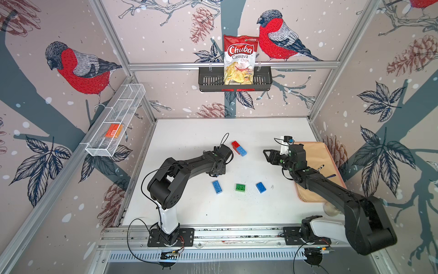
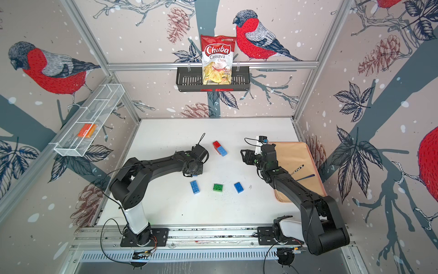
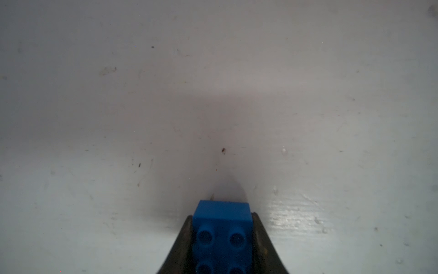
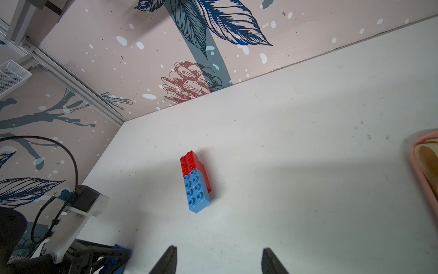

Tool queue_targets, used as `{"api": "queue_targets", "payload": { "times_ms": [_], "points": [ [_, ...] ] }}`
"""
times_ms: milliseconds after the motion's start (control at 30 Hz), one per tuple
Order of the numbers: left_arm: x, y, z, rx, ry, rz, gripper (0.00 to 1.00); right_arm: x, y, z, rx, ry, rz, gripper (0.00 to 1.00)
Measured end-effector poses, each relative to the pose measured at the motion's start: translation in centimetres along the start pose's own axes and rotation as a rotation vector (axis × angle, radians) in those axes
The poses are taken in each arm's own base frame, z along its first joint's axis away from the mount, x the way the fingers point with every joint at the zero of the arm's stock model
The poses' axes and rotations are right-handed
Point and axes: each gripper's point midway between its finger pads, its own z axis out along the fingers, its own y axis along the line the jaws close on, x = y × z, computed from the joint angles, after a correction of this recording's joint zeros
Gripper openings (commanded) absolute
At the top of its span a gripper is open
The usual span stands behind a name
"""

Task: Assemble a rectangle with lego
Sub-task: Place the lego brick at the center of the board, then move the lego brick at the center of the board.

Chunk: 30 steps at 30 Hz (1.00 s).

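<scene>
3 walls [image 1: 166, 35] papered with red-breasted birds [image 1: 277, 35] and pinecones [image 1: 201, 23] enclose a white tabletop [image 1: 189, 132]. A black basket [image 1: 208, 80] holding a chips bag [image 1: 239, 59] hangs on the far wall's aluminium rail [image 1: 166, 65]; a white mesh shelf [image 1: 128, 99] hangs left.

Joined bricks [image 1: 239, 148] lie behind a row of three bricks [image 1: 240, 187]; a mat [image 1: 312, 151] lies right of them. A bag [image 1: 239, 59] stands in a basket [image 1: 208, 79].
</scene>
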Motion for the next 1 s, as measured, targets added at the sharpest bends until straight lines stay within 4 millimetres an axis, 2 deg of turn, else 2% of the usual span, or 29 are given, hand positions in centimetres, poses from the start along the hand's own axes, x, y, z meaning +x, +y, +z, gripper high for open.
{"api": "queue_targets", "payload": {
  "times_ms": [33,233,333,467,600,700,867,1000],
  "points": [
    [0.0,0.0,0.1,0.000,-0.002,0.000,0.37,0.1,0.0,0.1,0.001,0.003,0.001,0.61],
    [-0.6,-0.2,0.1,0.006,-0.025,0.005,0.53,0.2,0.3,1.0,0.000,0.037,-0.005,0.64],
    [-1.5,-0.1,-0.5,0.019,-0.052,0.009,0.60,0.3,1.9,1.7,-0.029,0.062,-0.053,0.68],
    [-4.2,0.2,-2.8,0.072,-0.139,0.000,0.62,1.1,5.3,3.8,-0.079,0.140,-0.156,0.74],
    [-6.5,1.5,-5.4,0.132,-0.236,-0.033,0.62,2.4,8.5,6.7,-0.098,0.226,-0.286,0.76],
    [-6.8,2.4,-6.7,0.170,-0.275,-0.048,0.63,3.5,9.6,9.3,-0.078,0.284,-0.383,0.76],
    [-5.7,2.9,-7.9,0.232,-0.316,-0.046,0.64,5.4,7.4,13.4,0.040,0.385,-0.502,0.76],
    [-4.8,3.1,-8.4,0.262,-0.328,-0.046,0.64,6.6,6.0,14.8,0.108,0.435,-0.567,0.76]
  ]
}}
